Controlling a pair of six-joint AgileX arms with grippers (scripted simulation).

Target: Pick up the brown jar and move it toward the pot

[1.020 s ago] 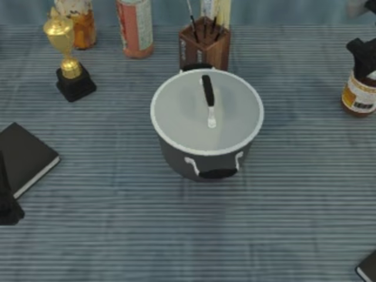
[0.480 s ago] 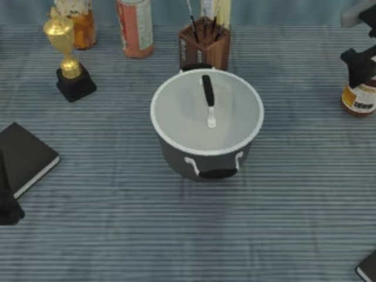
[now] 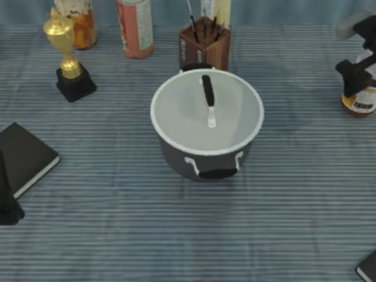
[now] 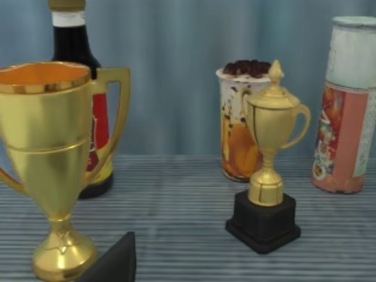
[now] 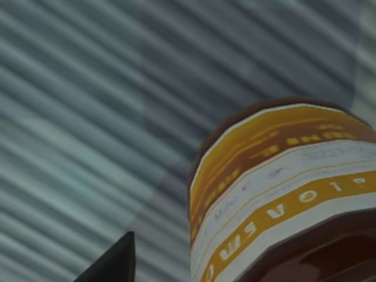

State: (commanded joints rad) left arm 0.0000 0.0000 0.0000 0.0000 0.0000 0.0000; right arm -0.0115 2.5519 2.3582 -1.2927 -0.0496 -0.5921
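**Right claw over the brown jar at the bench's right edge**

The right claw [image 3: 359,70] sits on top of the brown jar [image 3: 359,100], hiding its lid; whether its fingers grip the jar I cannot tell. The jar stands upright on the striped bench [image 3: 106,223] at the far right, well apart from the pot [image 3: 207,126] in the middle. In the right wrist view the jar's yellow-and-white label [image 5: 282,194] fills the frame. The left claw [image 3: 7,205] rests at the bench's left edge, its state also unclear.

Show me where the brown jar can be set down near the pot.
Free: the bare cloth between the pot and the brown jar, left of the right gripper, and the wide strip in front of the pot. Crowded: behind it, where the wooden holder stands close.
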